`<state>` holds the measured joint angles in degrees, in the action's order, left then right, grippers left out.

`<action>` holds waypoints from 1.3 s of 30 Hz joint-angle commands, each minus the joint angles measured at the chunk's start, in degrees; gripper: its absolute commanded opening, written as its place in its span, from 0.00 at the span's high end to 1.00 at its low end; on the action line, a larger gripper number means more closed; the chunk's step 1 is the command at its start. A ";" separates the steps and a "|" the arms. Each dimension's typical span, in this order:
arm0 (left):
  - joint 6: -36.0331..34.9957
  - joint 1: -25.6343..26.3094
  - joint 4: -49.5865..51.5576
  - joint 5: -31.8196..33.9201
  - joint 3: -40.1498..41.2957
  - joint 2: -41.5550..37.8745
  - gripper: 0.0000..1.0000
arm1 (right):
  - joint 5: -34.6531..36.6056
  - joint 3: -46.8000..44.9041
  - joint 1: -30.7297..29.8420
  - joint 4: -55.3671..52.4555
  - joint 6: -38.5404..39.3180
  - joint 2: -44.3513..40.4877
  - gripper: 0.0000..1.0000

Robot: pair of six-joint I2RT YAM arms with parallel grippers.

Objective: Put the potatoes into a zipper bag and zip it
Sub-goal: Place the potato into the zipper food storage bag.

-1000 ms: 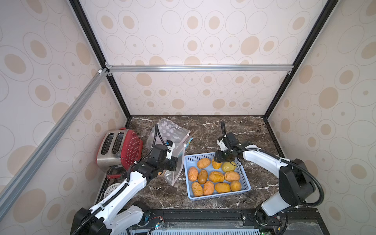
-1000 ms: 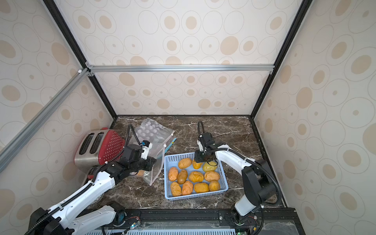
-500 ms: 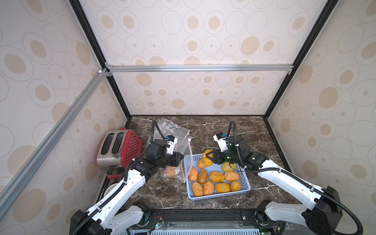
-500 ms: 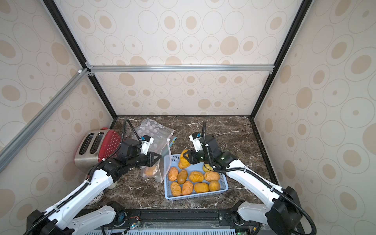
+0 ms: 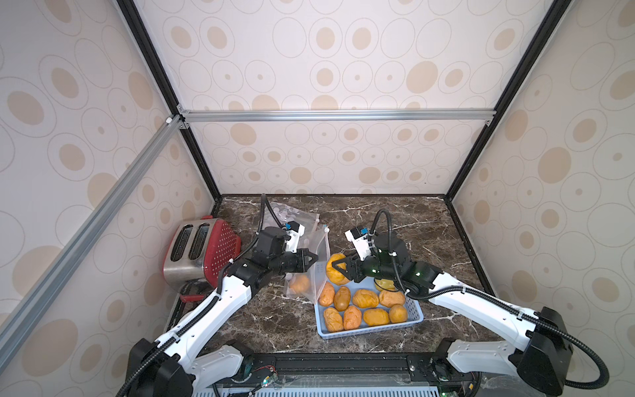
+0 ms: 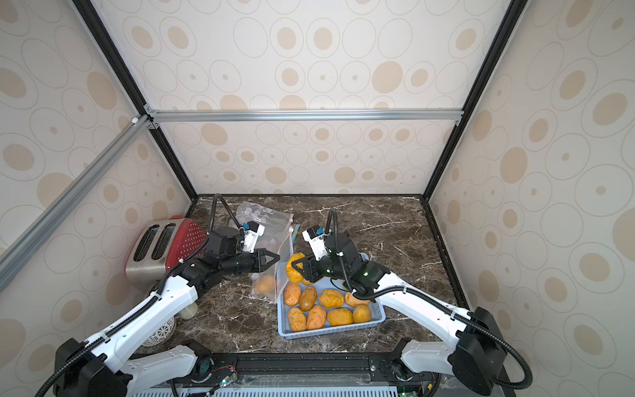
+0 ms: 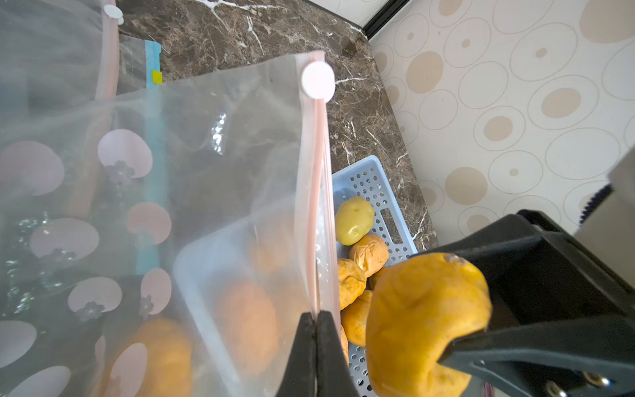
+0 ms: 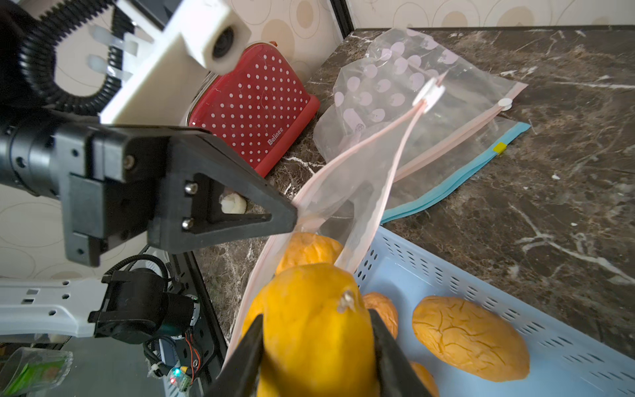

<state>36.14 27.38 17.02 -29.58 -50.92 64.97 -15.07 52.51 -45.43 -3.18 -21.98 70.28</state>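
Observation:
My left gripper (image 5: pixel 314 257) (image 7: pixel 316 318) is shut on the pink rim of a clear zipper bag (image 5: pixel 318 245) (image 7: pixel 223 154) and holds it up, mouth gaping. One potato (image 5: pixel 299 284) (image 8: pixel 305 251) lies inside the bag. Just right of the mouth, my right gripper (image 5: pixel 336 271) (image 8: pixel 316 343) is shut on a lumpy yellow-orange potato (image 6: pixel 293 268) (image 8: pixel 309 309), above the far left corner of the blue basket (image 5: pixel 371 331). Several wrinkly potatoes (image 5: pixel 366 298) remain in the basket, along with a yellowish-green one (image 7: pixel 354 220).
A red and steel toaster (image 5: pixel 202 247) stands at the left. More zipper bags (image 5: pixel 292 214) (image 8: pixel 464 137) lie flat behind the held one. A white perforated object (image 6: pixel 161 333) sits under my left arm. Patterned walls close in three sides.
My right gripper rose out of the basket with a potato and swung left to the bag's mouth. My left gripper lifted the bag's rim a little and turned toward the basket.

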 commanded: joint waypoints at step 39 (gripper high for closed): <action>4.99 -0.75 -6.69 -4.12 -1.39 -1.06 1.00 | 2.25 3.49 -0.93 11.30 -2.15 13.85 0.61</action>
<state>39.94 26.48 12.38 -32.34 -51.07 65.30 -13.21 53.47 -45.82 7.70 -23.97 83.31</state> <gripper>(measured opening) 0.047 0.390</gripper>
